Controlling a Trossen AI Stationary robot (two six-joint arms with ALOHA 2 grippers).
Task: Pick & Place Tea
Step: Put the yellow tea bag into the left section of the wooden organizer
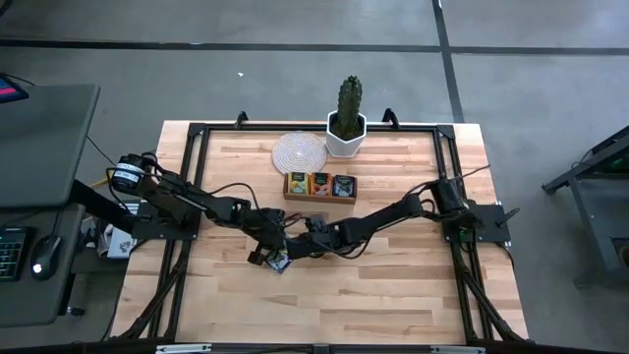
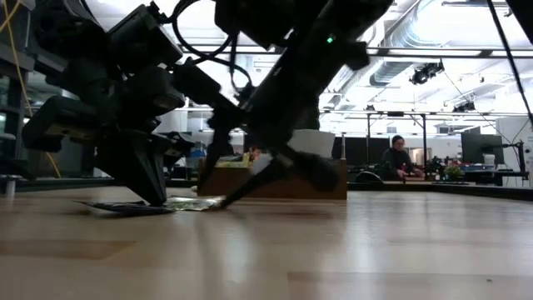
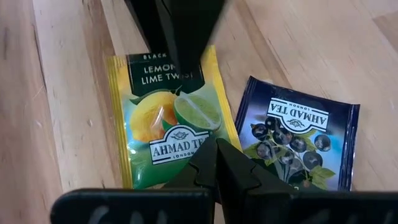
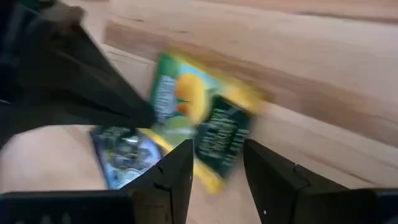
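Note:
Two tea packets lie flat on the table's middle: a yellow lemon-lime one (image 3: 165,118) and a dark blue one (image 3: 298,140) beside it. My left gripper (image 3: 216,146) is shut, with its tips on the yellow packet's end nearest it. My right gripper (image 4: 217,155) is open and comes from the opposite side. Its fingers stand on either side of the yellow packet's dark-titled end (image 4: 221,140). In the high view both grippers meet over the packets (image 1: 279,262). More tea fills the wooden tray (image 1: 319,187). My left gripper presses its shut fingertips (image 3: 208,163) down on the yellow packet near the brand-label end (image 3: 180,149), slanting down from the table's left. The packet lies flat on the wood. My right gripper slants down over the opposite end (image 3: 155,62); whether it touches the packet cannot be told.
The three-compartment tray stands toward the far edge, behind the grippers. A white woven coaster (image 1: 298,151) and a potted cactus (image 1: 347,118) sit beyond it. A black frame (image 1: 197,133) borders the tabletop. Bare wood lies toward the near edge.

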